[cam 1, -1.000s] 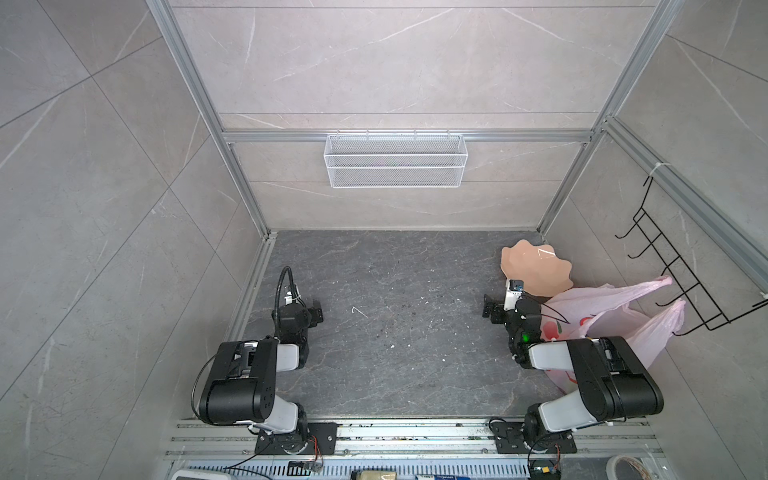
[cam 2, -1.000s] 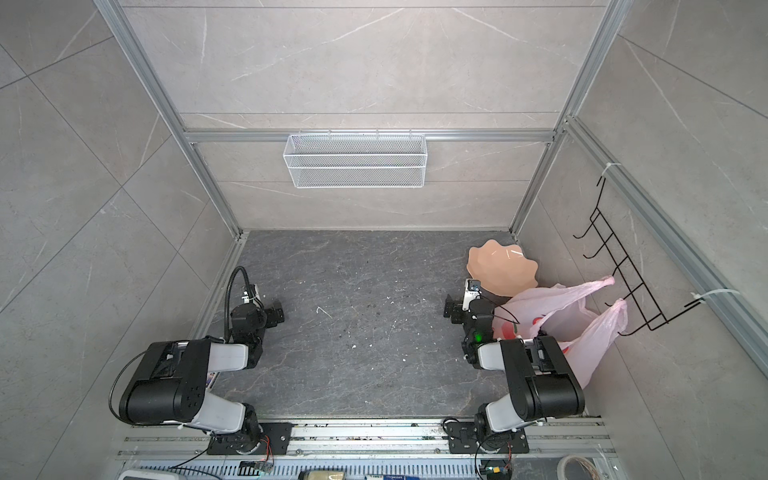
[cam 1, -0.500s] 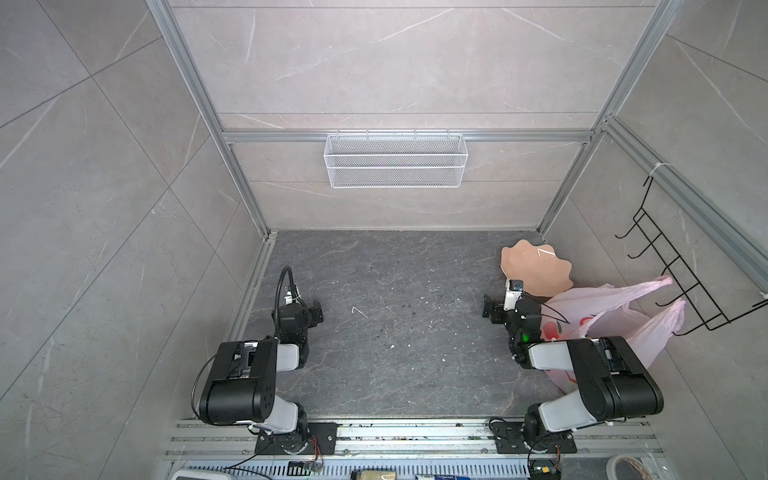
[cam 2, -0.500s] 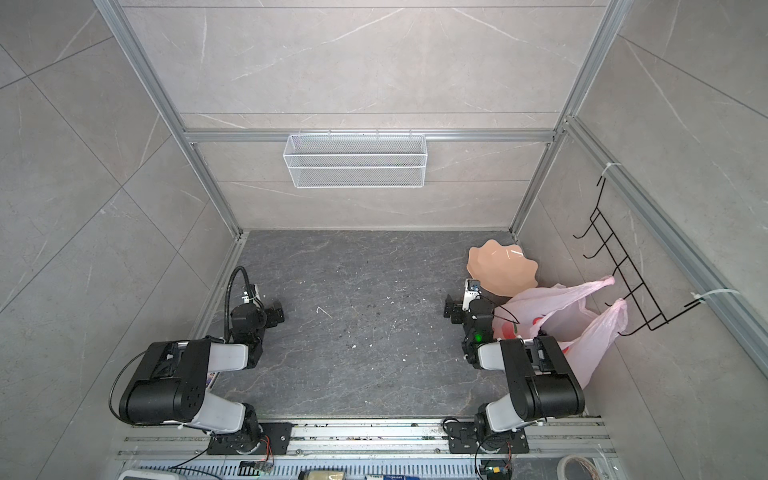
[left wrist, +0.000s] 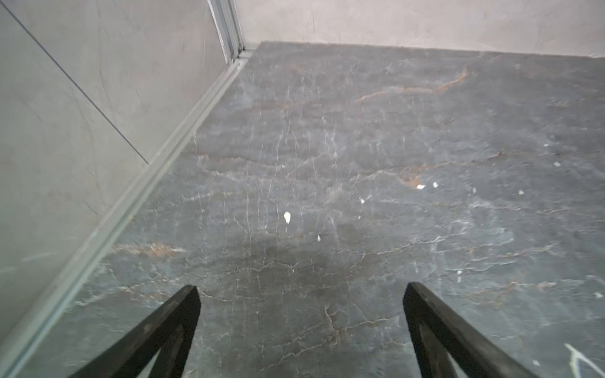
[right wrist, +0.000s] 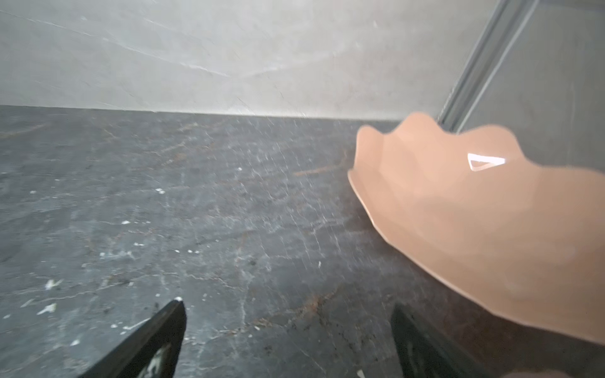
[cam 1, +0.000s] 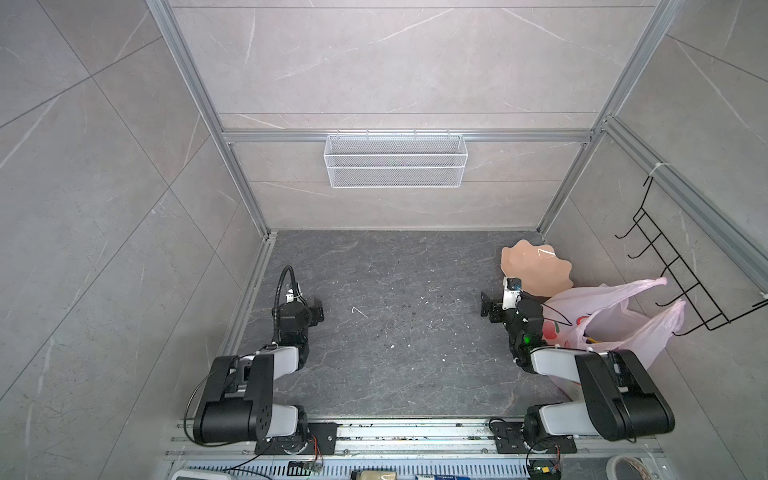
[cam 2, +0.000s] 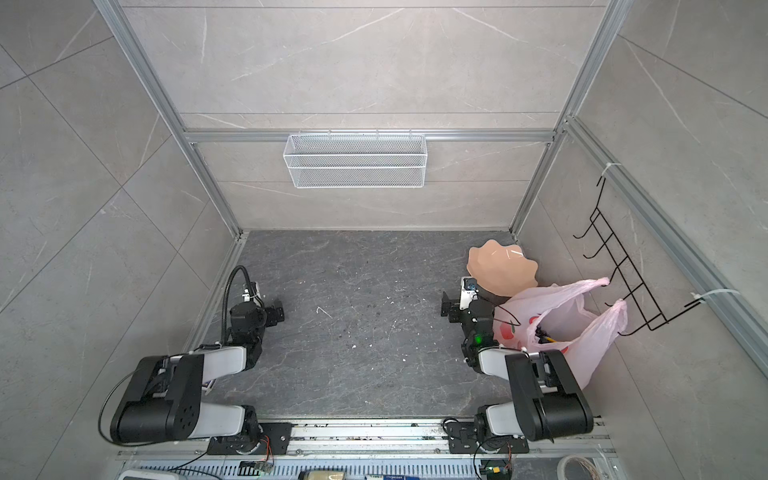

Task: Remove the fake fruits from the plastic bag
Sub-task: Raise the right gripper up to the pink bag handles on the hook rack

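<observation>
1. My left tool (left wrist: 299, 288) stands wide open and empty, its two fingers (left wrist: 157, 333) spread far apart low over the desk (left wrist: 360, 163). The side wall runs close on its left. Ahead of it lies dark veined stone with a few pale flecks.
2. Between my two tools the desk shows scattered white specks. High on the back wall, well beyond both tools, hangs a white mesh basket (cam 1: 395, 160).
3. My right tool (right wrist: 288, 304) is spread just as wide, grips nothing, and sits low over the desk, pointing toward the back wall.
4. Ahead of the right tool and to its right lies the peach scalloped plate (right wrist: 474, 229), near the tool but apart from it.
5. The plastic bag (cam 1: 615, 311) is to the right of the right tool and a little behind its fingertips, up against my right wrist in both top views. It is pale pink and crinkled, with red fruit prints on the side facing my arm. Its two loop handles reach up to the hooks of the black wire rack (cam 1: 681, 274) on the right wall and seem to hang there.
6. The fake fruits (cam 1: 591, 341) are inside the bag. Through its open mouth I see only a strip of yellow and something dark, and cannot tell the pieces apart.
</observation>
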### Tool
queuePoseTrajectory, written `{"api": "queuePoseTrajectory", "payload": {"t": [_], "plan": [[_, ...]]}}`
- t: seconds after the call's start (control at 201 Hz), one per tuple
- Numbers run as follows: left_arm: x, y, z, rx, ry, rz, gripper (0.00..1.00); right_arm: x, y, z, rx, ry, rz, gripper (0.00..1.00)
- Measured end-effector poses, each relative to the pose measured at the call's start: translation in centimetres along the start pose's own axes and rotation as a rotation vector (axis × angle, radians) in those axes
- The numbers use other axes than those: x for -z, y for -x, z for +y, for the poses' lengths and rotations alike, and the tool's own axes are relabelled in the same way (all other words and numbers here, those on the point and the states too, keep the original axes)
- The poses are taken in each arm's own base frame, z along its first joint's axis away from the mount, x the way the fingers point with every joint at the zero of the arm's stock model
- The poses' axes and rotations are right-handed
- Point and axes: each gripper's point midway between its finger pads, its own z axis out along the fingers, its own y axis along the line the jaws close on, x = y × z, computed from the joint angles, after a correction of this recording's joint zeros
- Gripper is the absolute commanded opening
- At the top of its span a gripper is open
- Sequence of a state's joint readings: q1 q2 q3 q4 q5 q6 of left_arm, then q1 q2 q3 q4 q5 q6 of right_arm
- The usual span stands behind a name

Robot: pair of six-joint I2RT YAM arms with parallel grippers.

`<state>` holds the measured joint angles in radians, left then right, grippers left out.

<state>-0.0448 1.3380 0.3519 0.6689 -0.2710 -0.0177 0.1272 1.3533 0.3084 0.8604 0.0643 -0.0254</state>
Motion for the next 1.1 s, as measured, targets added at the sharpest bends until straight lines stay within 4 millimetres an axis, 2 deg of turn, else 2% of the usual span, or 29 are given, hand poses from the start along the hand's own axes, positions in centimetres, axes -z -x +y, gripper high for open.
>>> {"api": "queuePoseTrajectory", "payload": {"t": [0.144, 0.264, 0.363, 0.463, 0.548, 0.652, 0.777, 0.891, 1.095], "plan": [[2.8, 5.8, -1.9, 0.004, -0.025, -0.128, 1.0, 2.6, 4.9, 2.2, 0.029, 0.052, -0.134, 1.0], [5.3, 9.6, -2.5, 0.058, -0.043, -0.19, 1.0, 4.9, 9.2, 2.6, -0.032, 0.073, -0.199, 1.0], [7.4, 12.7, -2.0, 0.152, -0.044, -0.226, 1.0, 6.9, 14.8, 2.2, -0.124, 0.08, -0.229, 1.0], [9.1, 14.3, -1.4, 0.273, -0.047, -0.237, 1.0, 9.4, 20.0, 1.7, -0.205, 0.079, -0.237, 1.0], [10.3, 14.6, -0.9, 0.379, -0.056, -0.218, 1.0, 11.5, 22.6, 0.9, -0.273, 0.063, -0.213, 1.0], [11.4, 13.8, -0.6, 0.505, -0.068, -0.176, 1.0, 13.5, 23.2, -0.5, -0.375, -0.005, -0.127, 1.0], [12.0, 12.2, -0.6, 0.586, -0.091, -0.159, 1.0, 15.6, 22.3, -1.6, -0.408, -0.068, -0.028, 1.0], [11.6, 10.5, -1.0, 0.576, -0.09, -0.094, 1.0, 17.9, 21.2, -3.7, -0.418, -0.192, 0.056, 1.0], [10.4, 7.5, -2.9, 0.506, -0.101, 0.038, 1.0, 22.4, 22.1, -8.1, -0.403, -0.46, 0.128, 1.0]]}}
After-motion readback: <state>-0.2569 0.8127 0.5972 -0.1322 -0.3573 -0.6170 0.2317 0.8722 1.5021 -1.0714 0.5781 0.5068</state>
